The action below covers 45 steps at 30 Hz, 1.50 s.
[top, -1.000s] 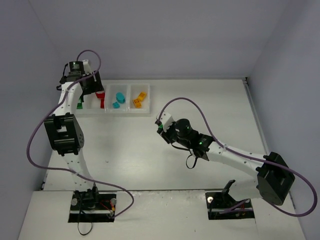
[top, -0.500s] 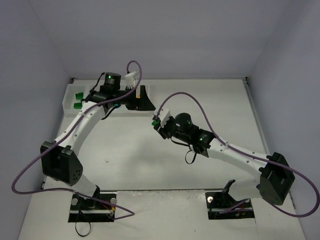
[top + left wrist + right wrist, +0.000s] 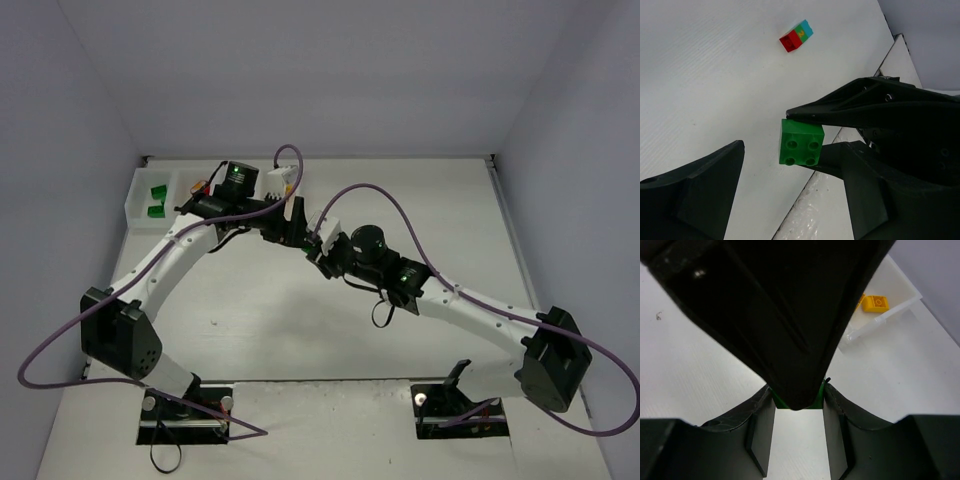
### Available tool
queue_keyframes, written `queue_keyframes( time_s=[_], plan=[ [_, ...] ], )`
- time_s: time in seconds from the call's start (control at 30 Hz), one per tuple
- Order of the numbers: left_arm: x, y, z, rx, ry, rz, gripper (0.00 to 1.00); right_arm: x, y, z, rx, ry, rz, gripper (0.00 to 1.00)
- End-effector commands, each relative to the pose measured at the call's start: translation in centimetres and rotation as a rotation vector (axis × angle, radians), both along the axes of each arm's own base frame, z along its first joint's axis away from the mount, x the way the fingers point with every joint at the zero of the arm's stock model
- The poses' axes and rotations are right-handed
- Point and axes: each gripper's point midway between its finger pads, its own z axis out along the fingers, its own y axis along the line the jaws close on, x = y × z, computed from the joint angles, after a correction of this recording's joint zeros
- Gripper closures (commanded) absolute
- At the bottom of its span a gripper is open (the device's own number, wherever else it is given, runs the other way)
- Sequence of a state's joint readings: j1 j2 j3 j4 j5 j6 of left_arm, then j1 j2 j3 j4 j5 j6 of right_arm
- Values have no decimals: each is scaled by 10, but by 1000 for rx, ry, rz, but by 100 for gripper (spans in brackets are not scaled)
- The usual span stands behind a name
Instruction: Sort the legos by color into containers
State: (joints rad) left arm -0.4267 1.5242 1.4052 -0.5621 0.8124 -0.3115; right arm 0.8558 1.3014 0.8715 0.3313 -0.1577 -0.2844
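Swinging over from the far-left corner, the left gripper (image 3: pixel 297 222) now sits tip to tip with the right gripper (image 3: pixel 314 243), a little beyond the middle of the counter (image 3: pixel 300 335). Half a second ago we had it over the tray (image 3: pixel 134 203) by the far edge. With the arm moved on, we can see the tray's end compartment again, two green bricks (image 3: pixel 156 198) inside. The right gripper has barely shifted and is clamped on a green brick (image 3: pixel 801 142), studs facing the left wrist camera. The left gripper's fingers (image 3: pixel 700 185) are spread wide, one on each side of that brick, not touching it. From the right wrist we see only a green sliver between the closed fingers, and a yellow brick (image 3: pixel 875 303) in the tray beyond. A red, green and cyan stack (image 3: pixel 796 36) lies alone on the counter, well apart.
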Motion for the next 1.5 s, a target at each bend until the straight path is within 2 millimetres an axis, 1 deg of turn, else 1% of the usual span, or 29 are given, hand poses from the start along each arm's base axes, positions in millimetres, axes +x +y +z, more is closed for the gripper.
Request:
queue_keyframes(
  time_s=[0.0,0.1,0.17,0.33,0.37,0.43,0.5,0.6,0.67,0.7,0.73,0.77,0.83,0.87,0.97,1.03,1.1,1.13,1.2,1.23,1.27,1.3,1.33,1.37,1.4,1.43,1.47],
  plan=[
    [-16,-6,28,-53,-104,-74,30,3,2,46,111,-72,0,100],
    [-21,-9,22,-37,-91,-89,33,2,1,45,115,-67,-5,100],
    [-20,-10,17,-22,-84,-78,35,2,1,47,120,-67,-5,100],
    [-17,-18,20,-39,-85,-72,42,1,1,46,118,-65,-4,100],
    [-17,-19,21,-44,-80,-67,45,1,1,45,116,-63,-4,100],
    [-17,-21,23,-51,-81,-72,59,2,1,45,116,-62,-6,100],
    [-17,-22,23,-48,-81,-71,69,2,1,44,115,-61,-11,100],
    [-20,-24,21,-51,-69,-87,73,2,0,41,112,-56,-16,100],
    [-21,-24,19,-49,-64,-87,80,3,-1,40,108,-53,-22,99],
    [-20,-23,17,-40,-60,-78,83,3,0,38,105,-50,-22,96],
    [-19,-22,16,-34,-65,-70,87,4,-1,37,101,-49,-33,90],
    [-18,-21,15,-28,-66,-61,89,6,-2,36,101,-48,-43,64],
    [-13,-17,13,-9,-72,-34,91,7,-4,33,92,-44,-55,40],
    [-10,-14,12,2,-79,-26,91,10,-7,31,86,-44,-73,21],
    [4,3,8,55,-93,33,92,13,-12,23,68,-25,-103,5],
    [25,30,4,96,-97,131,92,17,-18,19,64,-11,-128,2],
    [41,55,2,130,-99,216,93,19,-22,14,71,15,-145,1],
    [65,91,-1,200,-120,356,93,22,-27,13,84,35,-171,1],
    [84,132,-2,272,-142,495,93,27,-35,11,103,62,-204,3],
    [97,166,-2,317,-147,605,93,29,-38,11,114,76,-219,4],
    [109,195,2,372,-174,712,93,35,-46,10,126,88,-252,6],
    [120,215,4,392,-190,786,93,37,-50,8,150,126,-281,6],
    [127,247,6,410,-187,882,93,40,-54,7,164,144,-302,7],
    [135,272,12,446,-211,967,93,43,-58,6,177,160,-325,7],
    [145,289,8,477,-214,1019,93,48,-65,5,199,187,-361,7],
    [150,305,7,505,-221,1061,93,50,-69,3,204,196,-384,7],
    [154,328,6,527,-213,1117,93,52,-74,2,207,204,-408,7]
  ],
)
